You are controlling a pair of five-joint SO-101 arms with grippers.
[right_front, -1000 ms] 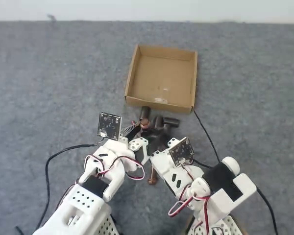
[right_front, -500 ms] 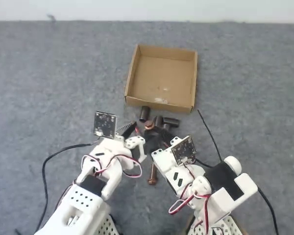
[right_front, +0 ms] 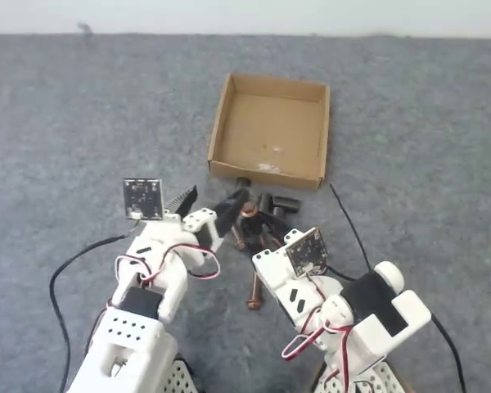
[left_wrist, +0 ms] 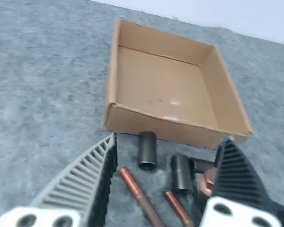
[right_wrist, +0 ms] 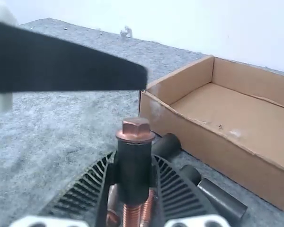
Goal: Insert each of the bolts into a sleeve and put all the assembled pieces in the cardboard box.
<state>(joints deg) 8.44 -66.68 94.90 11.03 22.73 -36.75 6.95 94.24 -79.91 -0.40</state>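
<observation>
Now we pinch a sleeved bolt (right_wrist: 135,130) in our right claw (right_wrist: 132,166), left claw (left_wrist: 170,142) spread; next, likely, the box (right_wrist: 189,130) at twelve o'clock.

The sleeve (right_wrist: 134,170) hides most of its bolt (right_wrist: 135,128), and two loose bolts (left_wrist: 135,191) are cut off by the frame edge.

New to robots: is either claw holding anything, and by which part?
Right gripper clamps the bolted sleeve around its dark middle; left gripper holds nothing.

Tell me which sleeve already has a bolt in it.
The upright sleeve in the right gripper, copper bolt head on top; other sleeves lie flat.
</observation>
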